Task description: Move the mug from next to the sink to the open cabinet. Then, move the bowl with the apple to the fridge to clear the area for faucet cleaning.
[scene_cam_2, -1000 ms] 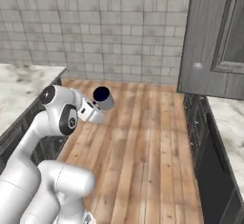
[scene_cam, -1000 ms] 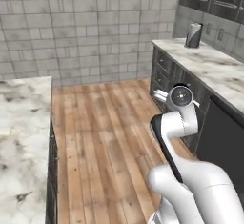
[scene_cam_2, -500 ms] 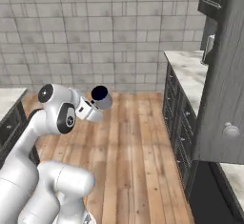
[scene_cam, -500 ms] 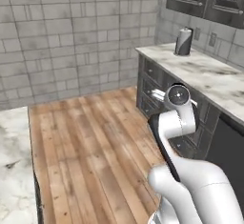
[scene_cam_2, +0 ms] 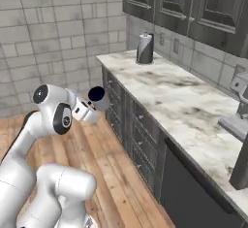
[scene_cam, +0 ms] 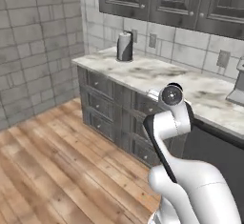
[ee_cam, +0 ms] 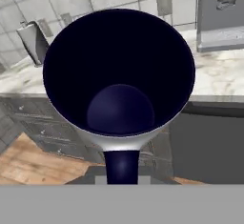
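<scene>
With the fingers (scene_cam_2: pixel 92 106) clamped tight on the mug (scene_cam_2: pixel 97 94), keep it level until the open cabinet appears, likely toward two o'clock.

The mug (ee_cam: pixel 119 75) is deep navy inside with a pale rim. The bench (scene_cam_2: pixel 179 101) is white marble veined with grey-brown, over charcoal drawers (scene_cam: pixel 102 101). A dark grey canister (scene_cam_2: pixel 145 48) stands on it. The wall tiles (scene_cam_2: pixel 53 33) are mottled grey; the floor (scene_cam: pixel 52 170) is warm brown planks.
</scene>
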